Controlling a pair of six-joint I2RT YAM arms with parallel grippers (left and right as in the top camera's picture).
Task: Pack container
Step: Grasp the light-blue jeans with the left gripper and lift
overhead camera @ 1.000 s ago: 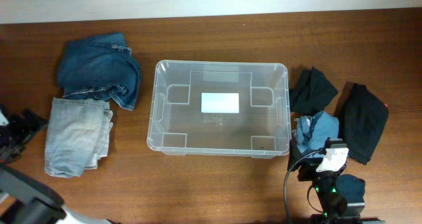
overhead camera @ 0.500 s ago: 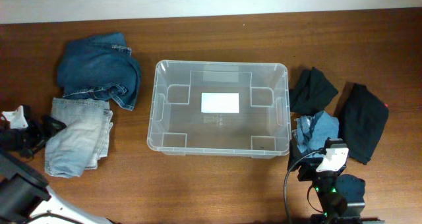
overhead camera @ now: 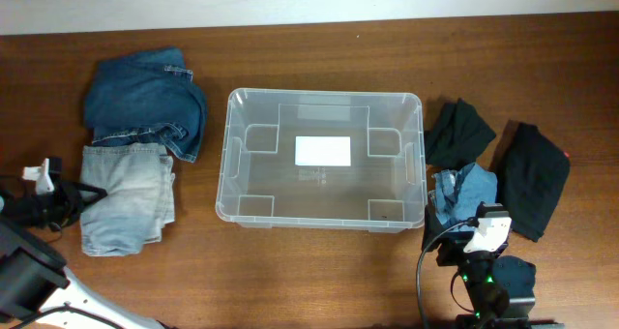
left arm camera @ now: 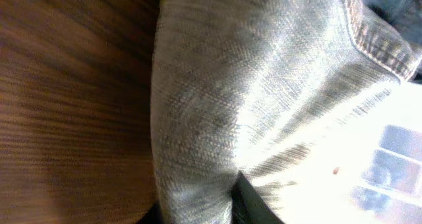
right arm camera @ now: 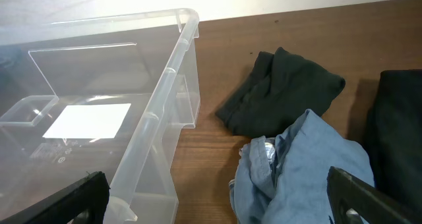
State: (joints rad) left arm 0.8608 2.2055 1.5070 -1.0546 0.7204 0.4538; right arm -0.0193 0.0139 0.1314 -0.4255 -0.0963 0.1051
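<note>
- Right now we are reading this as the first pick: the left gripper (overhead camera: 82, 195) is sitting at the near edge of the light grey jeans (overhead camera: 126, 198), and nothing is packed yet.
- In the left wrist view, a fold of that denim is running down between two dark finger tips at the bottom of the frame. We cannot tell whether the jaws are clamping it or only straddling it.
- The right gripper (right arm camera: 214, 184) is hanging wide open and holding nothing.
- Just ahead of the right gripper a light-blue cloth (right arm camera: 303, 165) is lying, with a black garment (right arm camera: 280, 92) beyond it.
- The container (overhead camera: 324, 94) is standing well apart from the left gripper, on the far side of the grey jeans. For the right gripper it is lying close ahead and to the left.
- The container is holding no clothes. We are only seeing the white label (overhead camera: 322, 151) on its base.
- We are judging that the next move needs a firm pinch on the denim, a lift clear of the rim, and a carry across to the container.
- The dark blue jeans (overhead camera: 145, 102) are overlapping the grey pair at the far end, so they may be dragging along.
</note>
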